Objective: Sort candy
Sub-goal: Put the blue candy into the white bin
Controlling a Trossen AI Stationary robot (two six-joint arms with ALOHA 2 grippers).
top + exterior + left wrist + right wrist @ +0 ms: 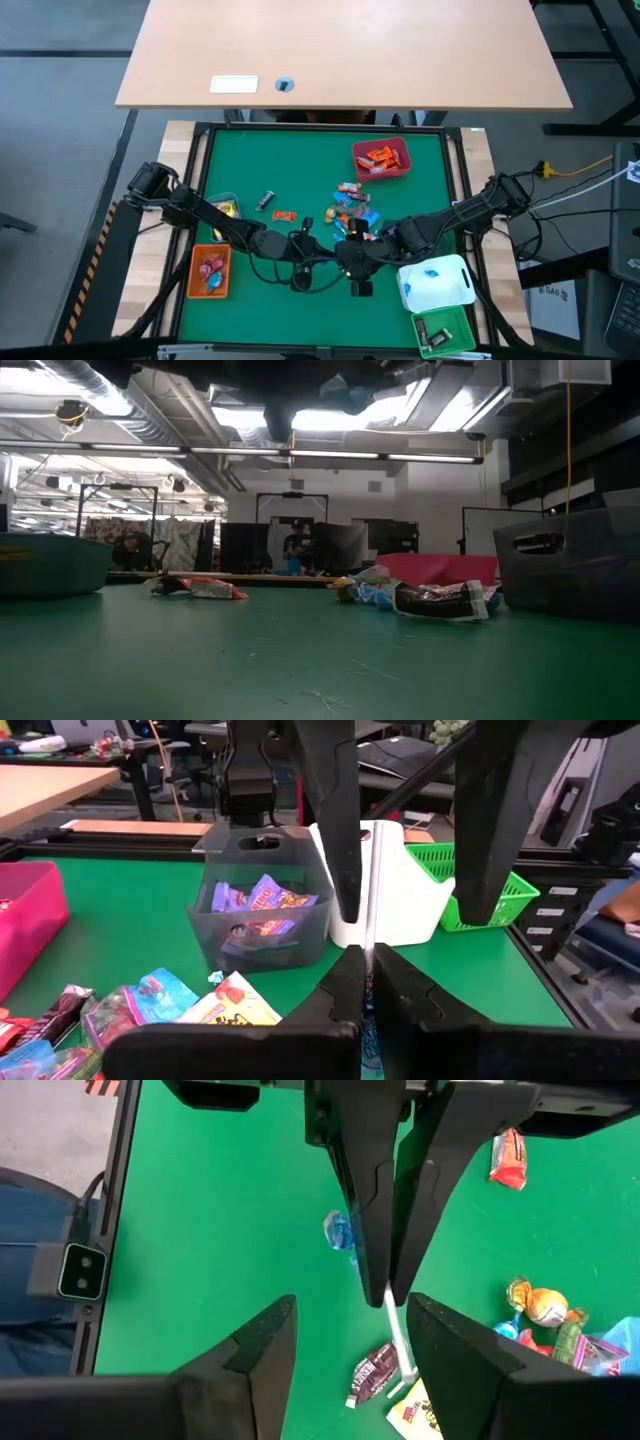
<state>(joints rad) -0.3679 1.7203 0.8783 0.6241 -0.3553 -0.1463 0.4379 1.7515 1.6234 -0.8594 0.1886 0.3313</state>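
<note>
L arm's left gripper [386, 1295] is pinched fully shut on a blue lollipop [338, 1230]. The wrapped head sits back beside its fingers, and the thin white stick [400, 1335] pokes out past the tips. R arm's right gripper [412, 918] is about half open w/ nothing in it. One finger stands on each side of the L tips, and the stick runs into the gap between them.

Key relation: the stick's long axis lines up roughly w/ the L fingers and points straight at the R gripper. The R gripper is the nearer free one, and to my eye this is a handover. Closing across the stick needs the R fingers square to it, and that looks approx right. Both grippers hang over the near-middle of the counter [250, 170], just short of the candy pile [350, 205].

The bins lie on the R arm's side: clear bin [265, 910] w/ purple wrappers inside, white bin [400, 890] touching it, green basket [490, 885] behind. That's prob why the R arm takes over.

Hard to make out:
- The head is mostly hidden behind an L finger, so I can't tell how it's seated in the grip.
- From above, both grippers merge into one dark mass.
- Low view shows only the L gripper, at its top edge.
</note>
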